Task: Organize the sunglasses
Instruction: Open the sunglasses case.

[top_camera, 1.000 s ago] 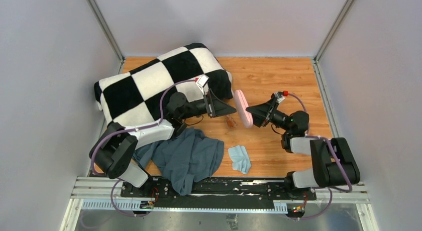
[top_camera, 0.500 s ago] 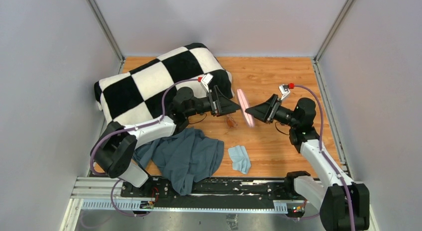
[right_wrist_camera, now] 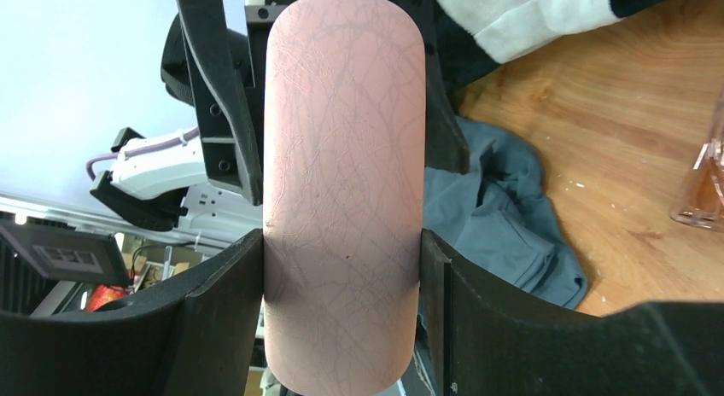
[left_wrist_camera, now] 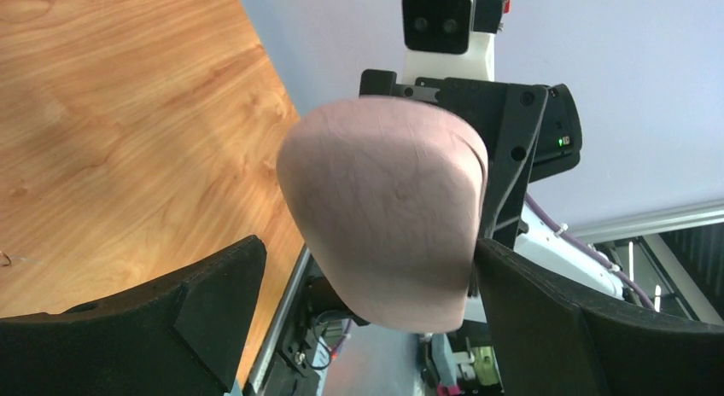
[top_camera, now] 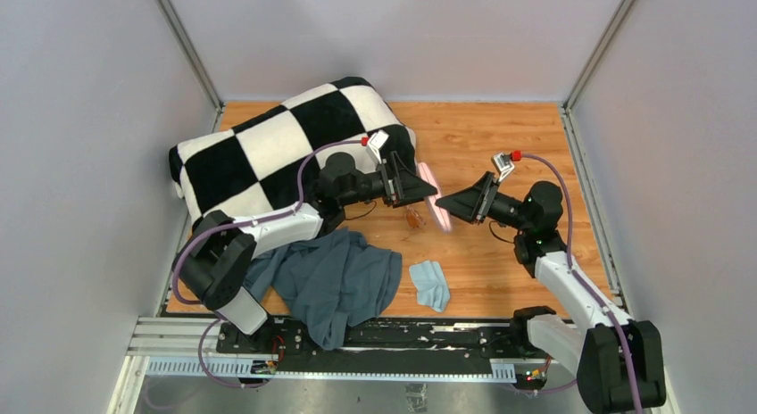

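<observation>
Just to the left of the pink oblong glasses case point(top_camera: 441, 213) lies a big, soft black-and-white checkered blanket point(top_camera: 268, 146). A dark grey-blue piece of clothing point(top_camera: 335, 280) lies crumpled to the left of the case, nearer the arm bases.

The left gripper point(top_camera: 427, 189) comes to the case from the left. In the left wrist view, its jaws are spread wide, and the round end of the case point(left_wrist_camera: 384, 217) sits between them. One finger point(left_wrist_camera: 529, 311) looks as if it just touches the case. The other finger is apart from it. So this gripper point(left_wrist_camera: 369, 247) is not squeezing anything.

The sunglasses point(top_camera: 413, 219), a small pair with see-through orange lenses and a thin frame, lie on the wooden table point(top_camera: 500, 137). They are just to the left of the case and below it. Nothing holds them. In the right wrist view, only a bit of them point(right_wrist_camera: 700, 191) shows at the edge. A small light-blue cloth point(top_camera: 430, 285) lies on the table, nearer the arm bases than the case.

The right gripper point(top_camera: 444, 200) comes from the right and pinches the case across its middle, one finger on each long side. It point(right_wrist_camera: 340, 242) holds the case point(right_wrist_camera: 341, 140) up off the table.

I think this step is about getting the case ready, with both arms working on it. It looks shut. Next, I think the left jaws need to close gently on the end of the case while the right gripper holds it steady. Then the case can be opened for the sunglasses.
</observation>
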`<act>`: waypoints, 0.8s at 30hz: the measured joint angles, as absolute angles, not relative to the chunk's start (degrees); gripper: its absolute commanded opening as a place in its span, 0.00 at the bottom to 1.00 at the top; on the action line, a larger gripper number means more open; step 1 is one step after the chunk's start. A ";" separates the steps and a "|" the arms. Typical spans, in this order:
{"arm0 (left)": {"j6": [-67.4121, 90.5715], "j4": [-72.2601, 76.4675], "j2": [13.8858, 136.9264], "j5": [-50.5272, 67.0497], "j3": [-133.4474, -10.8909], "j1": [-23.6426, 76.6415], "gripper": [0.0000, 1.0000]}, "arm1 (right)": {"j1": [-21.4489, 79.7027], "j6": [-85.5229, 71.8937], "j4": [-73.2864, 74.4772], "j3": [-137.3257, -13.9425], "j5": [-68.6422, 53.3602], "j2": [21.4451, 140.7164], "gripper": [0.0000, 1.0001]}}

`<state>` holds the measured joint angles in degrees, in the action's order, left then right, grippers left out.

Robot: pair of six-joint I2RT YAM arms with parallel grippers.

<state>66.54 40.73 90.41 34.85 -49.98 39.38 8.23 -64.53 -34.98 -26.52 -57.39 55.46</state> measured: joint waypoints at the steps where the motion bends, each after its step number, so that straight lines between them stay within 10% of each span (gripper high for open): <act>1: 66.54 40.60 90.65 34.81 -50.17 39.38 1.00 | 8.62 -65.12 -36.03 -26.26 -57.43 55.70 0.47; 9: 66.61 40.60 90.89 34.61 -51.03 39.40 0.87 | 12.29 -68.93 -42.59 -24.73 -57.36 59.20 0.46; 24: 70.37 45.82 90.89 34.52 -47.75 38.68 0.98 | 12.40 -74.85 -50.76 -21.71 -54.65 62.70 0.46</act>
